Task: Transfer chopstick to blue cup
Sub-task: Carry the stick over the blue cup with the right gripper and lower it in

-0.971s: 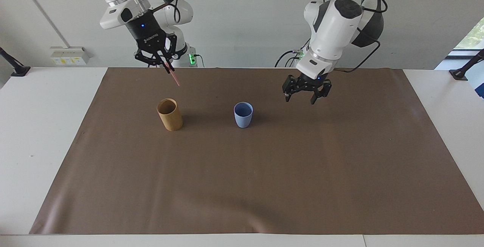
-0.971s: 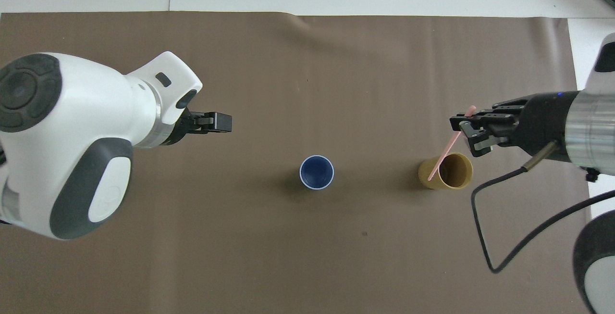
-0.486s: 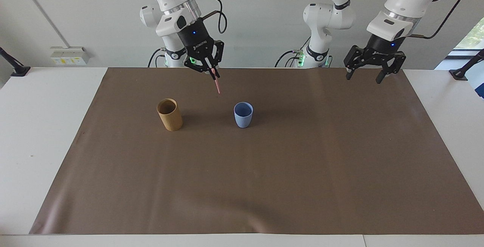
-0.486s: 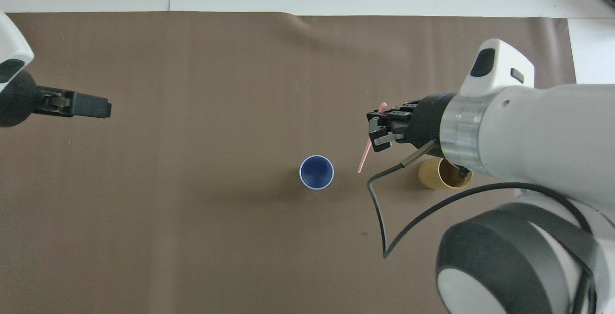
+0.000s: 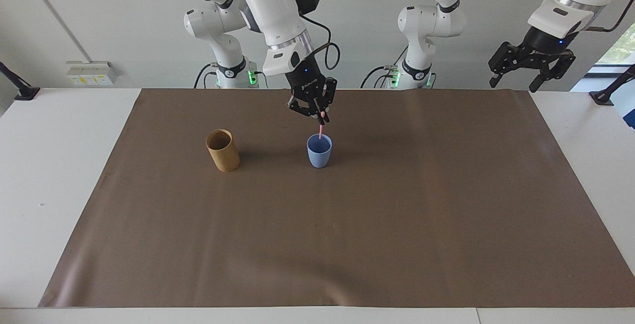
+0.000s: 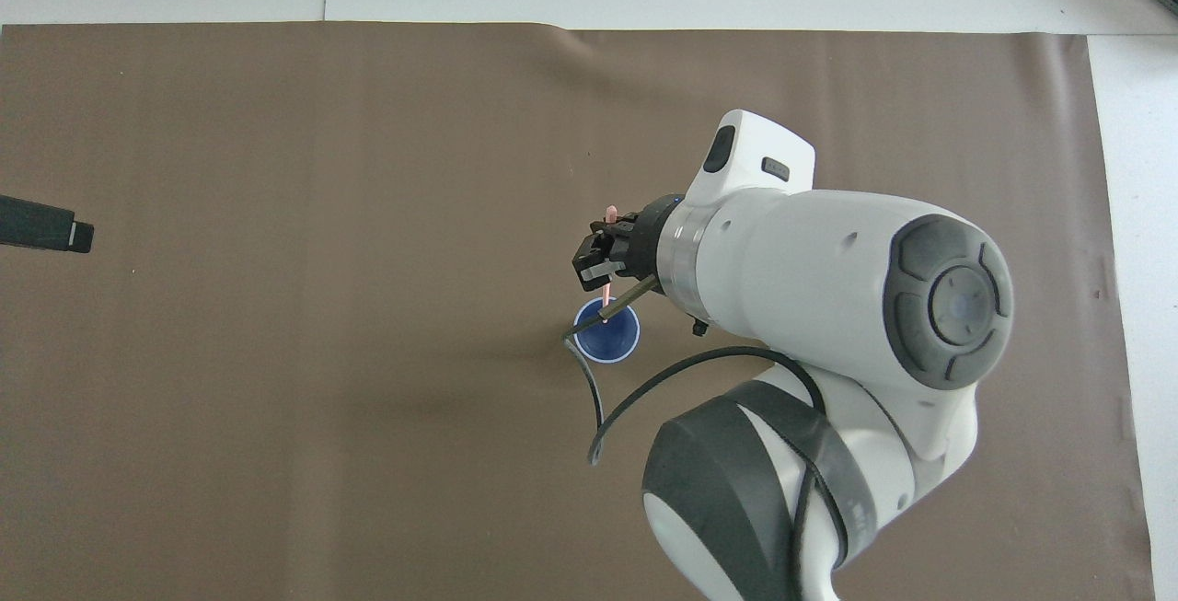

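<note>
A white tabletop (image 5: 59,175) is covered almost edge to edge by a brown mat (image 5: 317,234). Two cups stand on the mat, closer to the edge nearest the robots than to the opposite edge. The light-blue cup (image 5: 319,151) is about midway between the table's two ends. A taller tan cylindrical holder (image 5: 222,150) stands well apart from it, toward the right arm's end, out of the way.

The right gripper (image 5: 320,114) hangs over the blue cup, its fingertips pinched tight on the upper part of a thin pink chopstick (image 5: 321,129). The chopstick points steeply downward, and its lower tip sits at the cup's mouth, inside the rim. Whether the tip touches the cup cannot be told.

The left gripper (image 5: 513,80) waits raised in the air with its fingers spread wide and empty, over the mat at the left arm's end, well apart from both cups.
</note>
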Controlling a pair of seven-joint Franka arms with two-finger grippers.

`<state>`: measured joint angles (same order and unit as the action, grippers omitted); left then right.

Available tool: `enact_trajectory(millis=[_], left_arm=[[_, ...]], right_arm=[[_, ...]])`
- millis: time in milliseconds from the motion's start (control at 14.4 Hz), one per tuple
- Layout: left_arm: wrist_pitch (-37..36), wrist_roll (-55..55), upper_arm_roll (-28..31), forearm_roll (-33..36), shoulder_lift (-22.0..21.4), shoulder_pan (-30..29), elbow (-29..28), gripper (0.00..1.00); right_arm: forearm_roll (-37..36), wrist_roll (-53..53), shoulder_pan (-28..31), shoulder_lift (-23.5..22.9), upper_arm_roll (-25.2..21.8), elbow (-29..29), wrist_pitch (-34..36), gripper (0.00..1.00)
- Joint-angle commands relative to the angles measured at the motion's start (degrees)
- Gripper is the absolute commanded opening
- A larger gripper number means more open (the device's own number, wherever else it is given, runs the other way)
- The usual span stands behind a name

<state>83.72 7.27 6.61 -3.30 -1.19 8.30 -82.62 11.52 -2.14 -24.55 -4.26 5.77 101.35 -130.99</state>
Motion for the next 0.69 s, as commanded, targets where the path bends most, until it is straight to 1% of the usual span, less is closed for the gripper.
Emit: enact_trajectory(millis=[0, 69, 208, 347, 416, 555, 624], left_arm=[[-3.9, 0.9, -0.6, 1.5, 1.5, -1.4, 2.7, 1.00], [-4.4, 0.9, -0.8, 3.8, 0.8, -1.2, 2.7, 1.00], [-5.1, 0.8, -0.9, 4.0, -1.0, -0.9, 0.4, 1.00], [-4.4, 1.0, -1.1, 3.7, -1.8, -0.9, -1.0, 1.00], [-4.1, 1.1, -1.2, 3.7, -1.8, -0.9, -1.0, 1.00], [-3.8, 2.6, -1.2, 3.7, -1.4, -1.2, -0.5, 1.00], [-4.0, 5.7, -0.7, 3.7, -0.9, -1.3, -0.2, 1.00]], right_arm=[[-2.0, 1.1, -1.0, -1.7, -0.1, 0.7, -2.1, 0.00], [-2.1, 1.0, -1.0, -1.2, -0.1, 2.2, -2.1, 0.00], [-2.5, 1.0, -1.0, -1.0, -0.1, 3.5, -2.1, 0.00], [-2.6, 1.0, -0.9, -0.9, -0.1, 4.4, -2.1, 0.00], [-2.6, 1.0, -0.9, -0.8, -0.1, 5.0, -2.3, 0.03], [-2.6, 1.0, -0.9, -0.8, -0.1, 5.2, -2.3, 0.17], [-2.6, 1.0, -0.9, -0.8, -0.1, 5.2, -2.2, 0.25]])
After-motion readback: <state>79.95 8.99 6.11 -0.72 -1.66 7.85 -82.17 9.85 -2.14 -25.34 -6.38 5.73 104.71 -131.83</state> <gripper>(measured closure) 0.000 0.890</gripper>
